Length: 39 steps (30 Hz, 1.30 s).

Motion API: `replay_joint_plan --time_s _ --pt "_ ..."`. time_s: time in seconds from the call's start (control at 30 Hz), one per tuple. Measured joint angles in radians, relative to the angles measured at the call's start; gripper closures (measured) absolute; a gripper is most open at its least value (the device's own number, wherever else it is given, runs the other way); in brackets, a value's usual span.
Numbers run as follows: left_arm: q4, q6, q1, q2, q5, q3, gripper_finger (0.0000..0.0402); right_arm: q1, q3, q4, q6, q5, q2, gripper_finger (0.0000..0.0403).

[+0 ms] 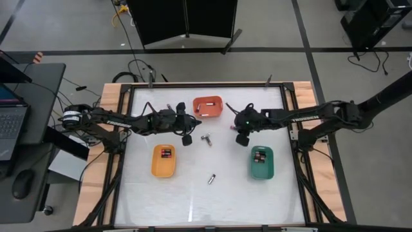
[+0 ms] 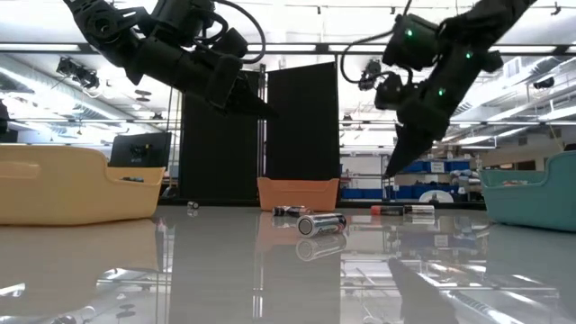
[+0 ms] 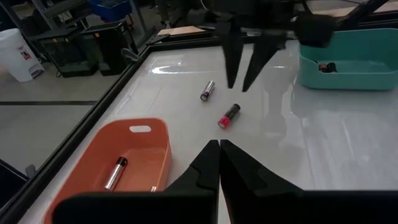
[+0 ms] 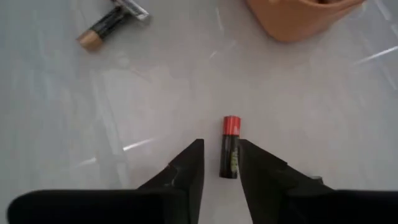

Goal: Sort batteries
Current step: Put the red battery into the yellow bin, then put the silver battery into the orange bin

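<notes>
Right gripper point(image 4: 219, 163): parted astride the red-capped battery point(image 4: 230, 148) near the tabletop's far edge — lined up to grasp, nothing held.
Left gripper point(image 3: 219, 163): closed, empty — waiting beside the orange tray point(image 3: 144, 144).

Pretty bright overall, with ceiling strip lights point(image 2: 81, 56) glaring off the glossy white table point(image 1: 193, 193). Shadows are soft, and the low view's near table edge goes blurry.

Two dark jointed arms, black cables, green light on the right.
</notes>
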Motion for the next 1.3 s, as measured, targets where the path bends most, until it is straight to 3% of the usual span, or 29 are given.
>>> replay_joint_plan --time_s 0.27,0.6,1.07,1.3 --pt "-0.003 0.000 0.000 0.000 0.000 0.000 0.0383 -0.083 -0.117 0.214 -0.021 -0.030 0.023 0.0296" --pt "-0.029 -0.001 0.000 0.000 0.000 0.000 0.0383 -0.134 -0.128 0.346 -0.046 -0.034 0.198 0.0303" --pt "-0.030 -0.001 0.000 0.000 0.000 0.000 0.0383 -0.076 -0.087 0.274 -0.045 -0.089 0.139 0.0350" --pt "-0.032 -0.004 0.000 0.000 0.000 0.000 0.0383 -0.118 0.017 0.066 -0.103 -0.006 0.045 0.0366"
